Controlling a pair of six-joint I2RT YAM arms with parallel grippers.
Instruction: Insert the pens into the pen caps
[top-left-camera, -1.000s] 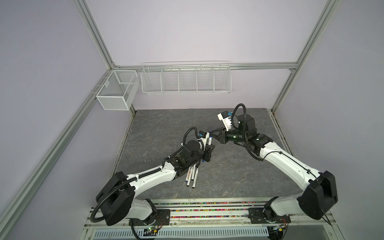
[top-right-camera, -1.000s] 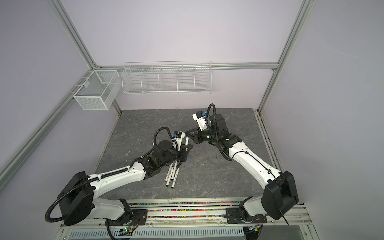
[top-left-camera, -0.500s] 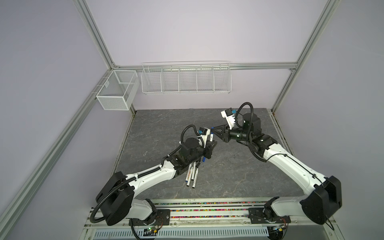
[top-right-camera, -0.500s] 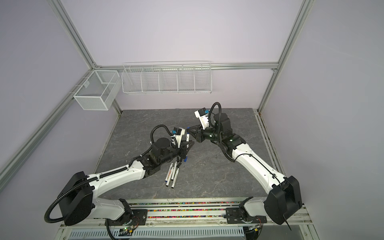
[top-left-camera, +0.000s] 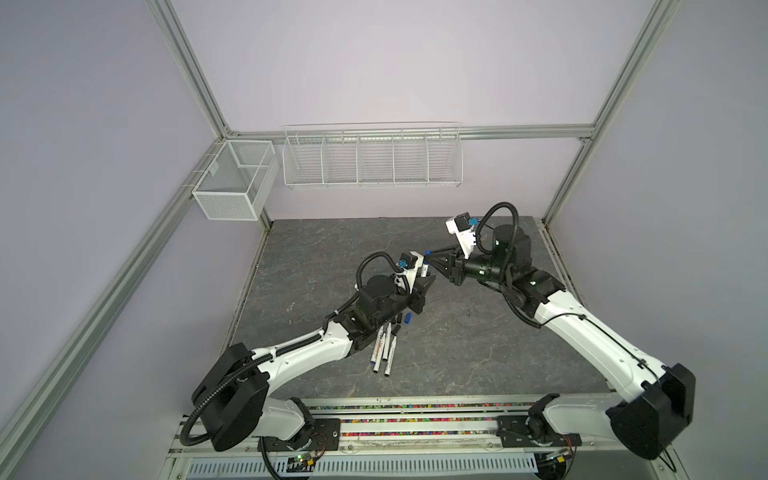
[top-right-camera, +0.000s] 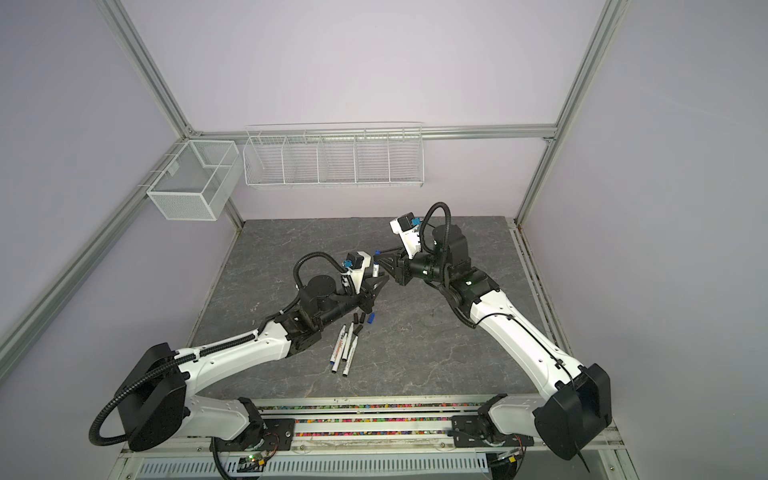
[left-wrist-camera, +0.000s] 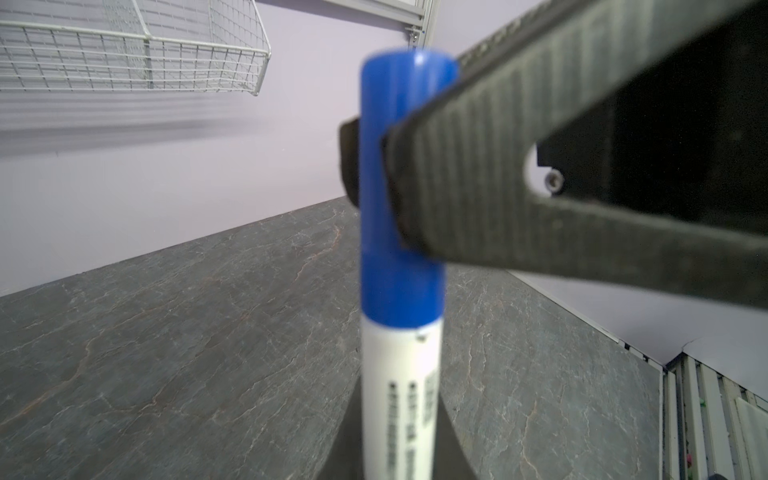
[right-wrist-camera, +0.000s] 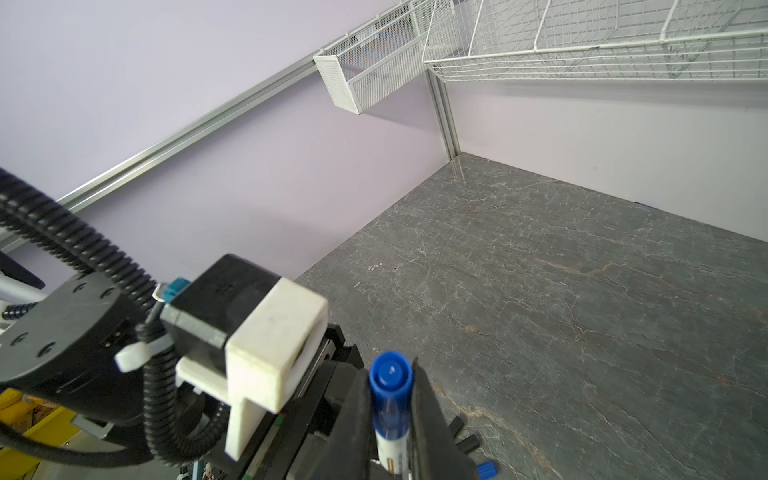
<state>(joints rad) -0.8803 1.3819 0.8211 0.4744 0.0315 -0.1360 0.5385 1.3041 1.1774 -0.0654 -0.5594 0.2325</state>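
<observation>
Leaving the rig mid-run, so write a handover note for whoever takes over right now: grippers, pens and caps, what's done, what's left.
Left gripper: shut on the barrel of one pen, held upright.
Right gripper: shut on the blue cap, which sits on that pen's end.
On the table: at least three pens lying together, with loose black caps and one loose blue cap just beyond them.
Done: one pen capped, as far as the left wrist view shows.
Left: release the cap, set this pen down, cap the rest.
</observation>
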